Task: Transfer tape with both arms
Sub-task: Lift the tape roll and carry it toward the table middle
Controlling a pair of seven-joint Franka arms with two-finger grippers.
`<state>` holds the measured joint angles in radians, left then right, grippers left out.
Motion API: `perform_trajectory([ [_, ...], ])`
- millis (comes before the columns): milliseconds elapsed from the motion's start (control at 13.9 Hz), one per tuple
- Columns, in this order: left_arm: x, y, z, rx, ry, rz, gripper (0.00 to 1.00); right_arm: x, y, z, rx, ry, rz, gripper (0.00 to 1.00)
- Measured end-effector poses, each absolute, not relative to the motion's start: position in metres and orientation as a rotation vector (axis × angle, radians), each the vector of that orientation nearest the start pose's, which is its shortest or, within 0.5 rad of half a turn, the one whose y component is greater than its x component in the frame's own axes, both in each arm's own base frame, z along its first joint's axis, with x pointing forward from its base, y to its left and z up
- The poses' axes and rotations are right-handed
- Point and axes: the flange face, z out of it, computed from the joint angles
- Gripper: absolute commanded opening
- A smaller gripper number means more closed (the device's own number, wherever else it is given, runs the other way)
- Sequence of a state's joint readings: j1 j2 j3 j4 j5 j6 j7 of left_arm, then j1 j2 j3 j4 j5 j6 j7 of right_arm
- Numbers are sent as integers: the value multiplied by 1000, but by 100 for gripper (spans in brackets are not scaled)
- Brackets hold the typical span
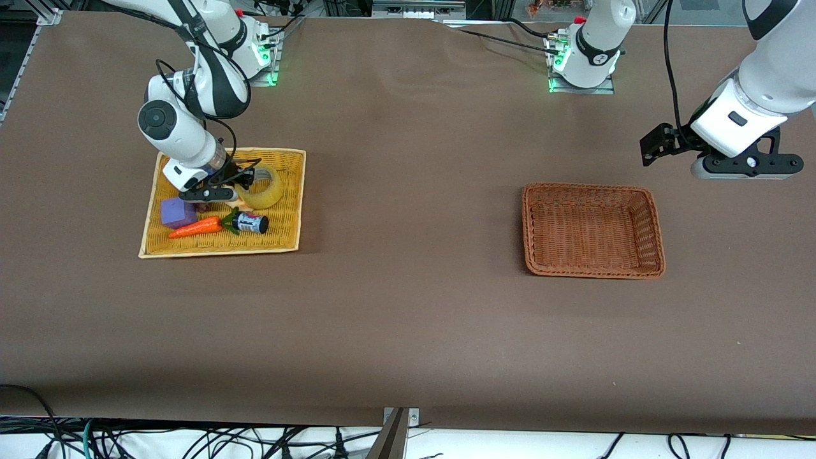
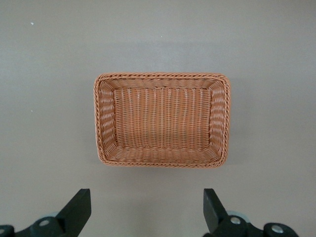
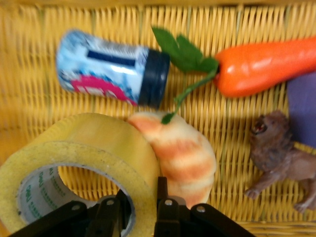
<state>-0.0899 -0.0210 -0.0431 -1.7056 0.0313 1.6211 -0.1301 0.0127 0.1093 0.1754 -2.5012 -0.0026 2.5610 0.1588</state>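
Your right tool [image 3: 139,213] is clamped on the wall of the tape [image 1: 264,189], which sits in the yellow tray [image 1: 290,217] touching the croissant [image 3: 185,160]. Lift straight up. Your left tool [image 2: 147,211] waits open, above the bench near the brown basket [image 1: 653,242].

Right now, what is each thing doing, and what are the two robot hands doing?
tape: in the yellow tray, wall pinched
right gripper: shut on the tape
left gripper: open, up in the air, waiting
brown basket: upright, nothing inside
bottle: lying on its side
carrot: lying flat
croissant toy: resting against the tape
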Motion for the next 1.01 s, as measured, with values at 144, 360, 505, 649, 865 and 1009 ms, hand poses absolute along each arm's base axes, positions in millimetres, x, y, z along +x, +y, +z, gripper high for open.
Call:
perform_trajectory([
  [144, 543, -70, 577, -3100, 8, 91, 100, 468, 101, 270, -3136, -85, 67, 0],
  [360, 543, -70, 577, -3100, 8, 91, 100, 485, 139, 321, -3141, -61, 41, 0],
  [505, 543, -70, 577, -3100, 8, 91, 100, 487, 186, 338, -3130, 16, 12, 0],
  [649, 543, -70, 577, -3100, 9, 91, 100, 485, 241, 339, -3106, 96, 12, 0],
  [865, 543, -70, 577, -3100, 9, 91, 100, 489, 320, 325, -3099, 212, 4, 0],
  [1009, 543, -70, 577, -3100, 9, 91, 100, 495, 369, 308, -3097, 288, -18, 0],
])
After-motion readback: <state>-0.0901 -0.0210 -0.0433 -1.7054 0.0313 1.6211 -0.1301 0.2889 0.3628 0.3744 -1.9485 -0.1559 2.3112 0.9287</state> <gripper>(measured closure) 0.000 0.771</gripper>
